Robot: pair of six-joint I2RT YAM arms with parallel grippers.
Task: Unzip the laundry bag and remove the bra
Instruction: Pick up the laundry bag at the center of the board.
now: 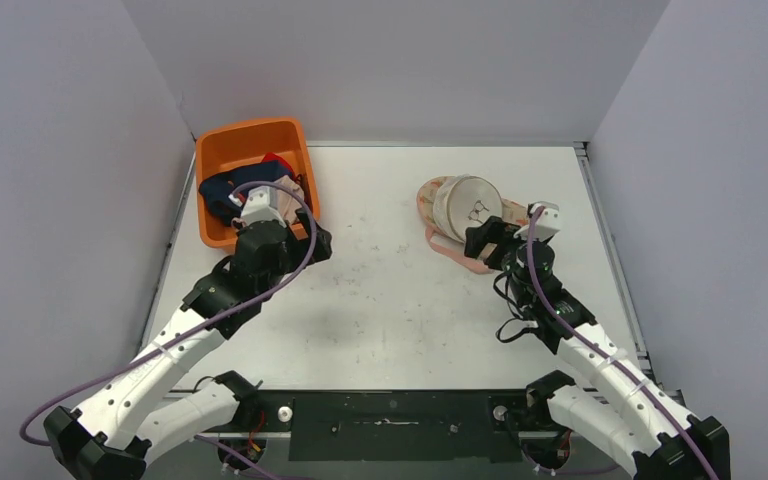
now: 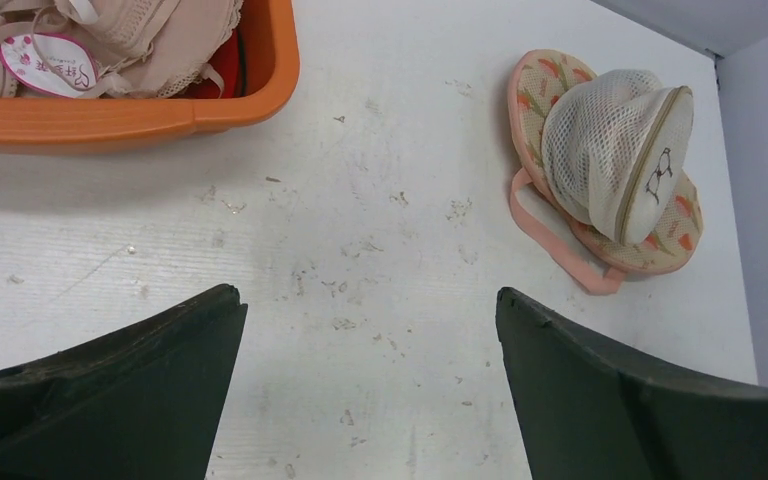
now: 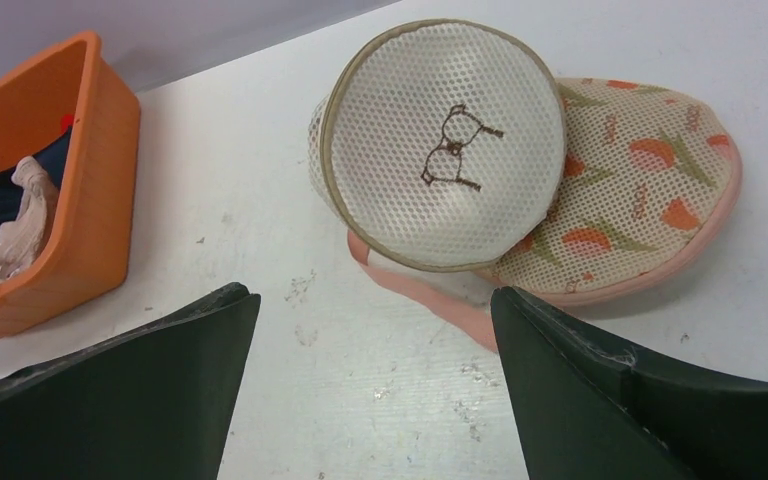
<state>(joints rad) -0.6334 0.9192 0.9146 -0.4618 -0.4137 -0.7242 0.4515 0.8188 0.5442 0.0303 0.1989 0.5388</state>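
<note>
Laundry bag (image 3: 440, 150), round white mesh with tan trim and a small bra stitched on its face, lay at the far right of the table (image 1: 390, 300), leaning on a flowered, pink-edged mesh pouch (image 3: 640, 170). Its tan seam looked closed where we could see it (the zip pull we could not pick out). Our right gripper (image 3: 375, 300) stood just before it, jaws wide, empty, touching nothing. Our left gripper (image 2: 370, 300), equally spread and empty, hung over bare table beside the orange bin (image 1: 250, 140), where beige lace underwear (image 2: 150, 35) with a tag lay on dark clothes (image 1: 222, 192).
</note>
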